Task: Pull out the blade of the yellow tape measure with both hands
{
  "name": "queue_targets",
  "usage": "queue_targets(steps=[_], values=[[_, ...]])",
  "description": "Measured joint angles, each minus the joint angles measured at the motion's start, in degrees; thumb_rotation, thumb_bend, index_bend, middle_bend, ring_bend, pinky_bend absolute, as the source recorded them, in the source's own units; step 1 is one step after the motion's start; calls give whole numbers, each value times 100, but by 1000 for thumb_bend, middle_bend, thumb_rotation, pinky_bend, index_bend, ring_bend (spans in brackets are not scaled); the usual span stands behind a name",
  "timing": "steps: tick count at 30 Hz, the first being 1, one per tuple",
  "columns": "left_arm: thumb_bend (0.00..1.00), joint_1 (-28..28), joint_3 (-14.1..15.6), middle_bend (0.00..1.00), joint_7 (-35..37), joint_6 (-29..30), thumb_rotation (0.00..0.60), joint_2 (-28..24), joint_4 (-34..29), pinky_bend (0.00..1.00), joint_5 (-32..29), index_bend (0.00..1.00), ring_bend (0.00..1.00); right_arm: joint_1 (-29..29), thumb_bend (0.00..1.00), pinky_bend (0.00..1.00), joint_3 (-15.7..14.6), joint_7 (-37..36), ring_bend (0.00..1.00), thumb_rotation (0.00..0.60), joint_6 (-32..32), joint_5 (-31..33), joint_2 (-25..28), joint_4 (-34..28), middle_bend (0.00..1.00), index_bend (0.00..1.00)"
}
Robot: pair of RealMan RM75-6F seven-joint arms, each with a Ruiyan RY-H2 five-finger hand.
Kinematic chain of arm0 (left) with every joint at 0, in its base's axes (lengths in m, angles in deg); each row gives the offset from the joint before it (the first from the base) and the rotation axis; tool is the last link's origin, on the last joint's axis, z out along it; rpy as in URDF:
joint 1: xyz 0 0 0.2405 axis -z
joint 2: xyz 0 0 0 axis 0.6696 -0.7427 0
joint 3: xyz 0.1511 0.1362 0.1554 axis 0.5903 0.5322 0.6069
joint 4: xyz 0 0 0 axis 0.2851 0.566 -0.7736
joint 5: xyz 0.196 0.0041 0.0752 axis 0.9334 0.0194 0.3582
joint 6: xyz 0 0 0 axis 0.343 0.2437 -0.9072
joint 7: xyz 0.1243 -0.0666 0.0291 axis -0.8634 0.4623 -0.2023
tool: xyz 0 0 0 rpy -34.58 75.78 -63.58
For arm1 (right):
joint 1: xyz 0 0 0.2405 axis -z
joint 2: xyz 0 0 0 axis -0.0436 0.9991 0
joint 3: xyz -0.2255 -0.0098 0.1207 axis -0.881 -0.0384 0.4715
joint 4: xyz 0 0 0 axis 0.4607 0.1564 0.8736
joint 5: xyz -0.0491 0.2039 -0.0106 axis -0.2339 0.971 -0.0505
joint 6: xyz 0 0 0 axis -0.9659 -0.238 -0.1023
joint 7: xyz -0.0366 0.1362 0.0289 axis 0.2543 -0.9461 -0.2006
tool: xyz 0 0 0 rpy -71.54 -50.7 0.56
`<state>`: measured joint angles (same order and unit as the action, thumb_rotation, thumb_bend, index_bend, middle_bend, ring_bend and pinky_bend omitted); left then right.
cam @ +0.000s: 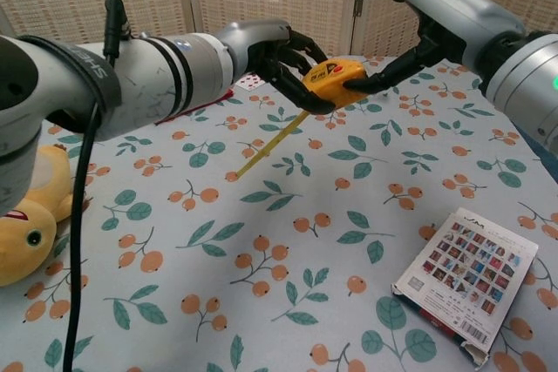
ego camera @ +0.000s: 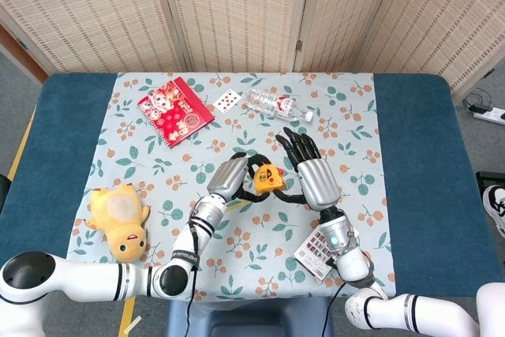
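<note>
Near the frame's centre, the left hand [cam: 283, 58] grips the rounded yellow plastic tape measure [cam: 330, 78] above the floral tablecloth [cam: 288, 250], steadying its case while the right hand [cam: 410, 15], fingers spread and empty, reaches toward it, probably for the right side of the case, the narrow yellow blade [cam: 266, 147] hanging down-left.

The head view looks steeply down from above the near edge of the table [ego camera: 418, 163], taking in its whole top, from the near edge to the far edge under the woven screens [ego camera: 237, 13]. The chest view sits lower and closer (but well above the tabletop), looking down at a slant across the floral cloth [cam: 288, 285] toward the far edge. Both views share the cloth's middle, the yellow tape measure [ego camera: 267, 180] [cam: 336, 78], the plush toy [ego camera: 118, 219] [cam: 30, 215] by the left edge and the printed box [ego camera: 317, 250] [cam: 475, 289] near the near edge.
</note>
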<state>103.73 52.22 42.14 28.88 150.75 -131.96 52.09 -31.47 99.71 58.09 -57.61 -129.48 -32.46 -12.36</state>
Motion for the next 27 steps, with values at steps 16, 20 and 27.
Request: queue_targets(steps=[16, 20, 27], values=[[482, -74, -75, 515, 261, 7, 600, 70, 88, 133, 161, 557, 474, 22, 281, 0, -38, 63, 2, 600, -32, 144, 97, -48, 0, 0], [486, -99, -96, 516, 338, -39, 600, 61, 91, 134, 167, 558, 474, 21, 282, 0, -41, 77, 14, 600, -34, 179, 109, -38, 0, 0], [494, -144, -128, 518, 490, -126, 600, 55, 145, 139, 150, 560, 475, 27, 282, 0, -21, 69, 8, 600, -61, 223, 151, -17, 0, 0]])
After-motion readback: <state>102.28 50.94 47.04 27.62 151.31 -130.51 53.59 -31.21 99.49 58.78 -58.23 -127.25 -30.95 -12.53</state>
